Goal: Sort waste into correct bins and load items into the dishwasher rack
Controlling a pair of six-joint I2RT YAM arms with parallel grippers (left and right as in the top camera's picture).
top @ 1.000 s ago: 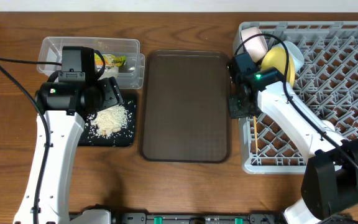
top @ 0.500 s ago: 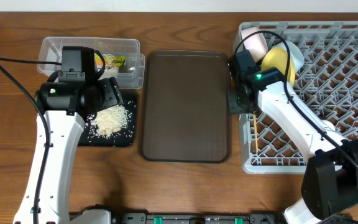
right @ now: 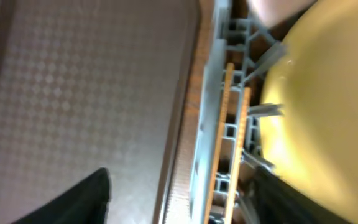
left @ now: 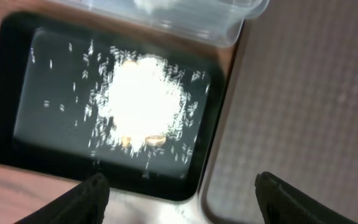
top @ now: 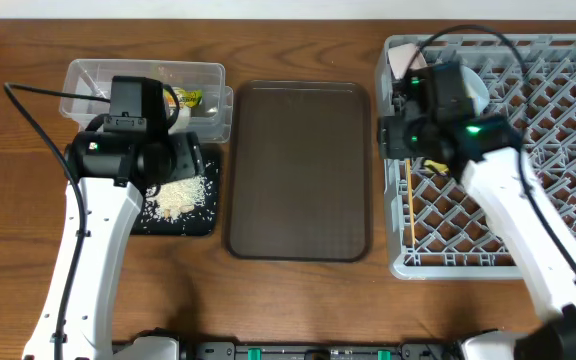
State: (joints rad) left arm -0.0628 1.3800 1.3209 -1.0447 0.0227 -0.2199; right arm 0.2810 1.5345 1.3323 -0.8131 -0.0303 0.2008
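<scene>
The chopsticks [top: 409, 210] lie in the grey dishwasher rack [top: 528, 200] along its left edge, beside the yellow plate [right: 328, 93]. My right gripper [right: 182, 186] hangs open above them, touching nothing, and in the overhead view it [top: 396, 135] is over the rack's left side. The black tray [top: 193, 215] holds a heap of rice [left: 145, 99]. Behind it stands the clear tub [top: 88, 80] with the snack wrapper [top: 186, 97] inside. My left gripper [left: 178, 183] is open and empty above the black tray.
A dark-brown serving tray [top: 298, 170] lies between the bins and the rack. A white cup [top: 400, 60] and a white bowl [top: 473, 90] stand in the rack's far left corner, partly hidden by my right arm.
My right gripper has opened and let go of the chopsticks, which stay in the rack. That arm has lifted and moved right and back. The left arm shifted slightly right.
</scene>
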